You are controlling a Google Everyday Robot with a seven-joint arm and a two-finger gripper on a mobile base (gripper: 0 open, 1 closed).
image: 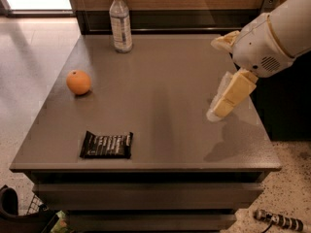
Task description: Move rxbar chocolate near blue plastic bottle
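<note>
The rxbar chocolate (106, 145), a flat black wrapper with white lettering, lies near the front left edge of the grey table (170, 86). The blue plastic bottle (120, 22), clear with a white cap and a pale label, stands upright at the back left of the table. My gripper (224, 101) hangs from the white arm (272, 38) above the right side of the table, far to the right of the bar and well apart from both things. It holds nothing that I can see.
An orange (78, 82) sits on the left side of the table, between the bottle and the bar. A wooden wall with a dark base runs behind the table. Speckled floor lies to the left and front, with clutter at the lower left.
</note>
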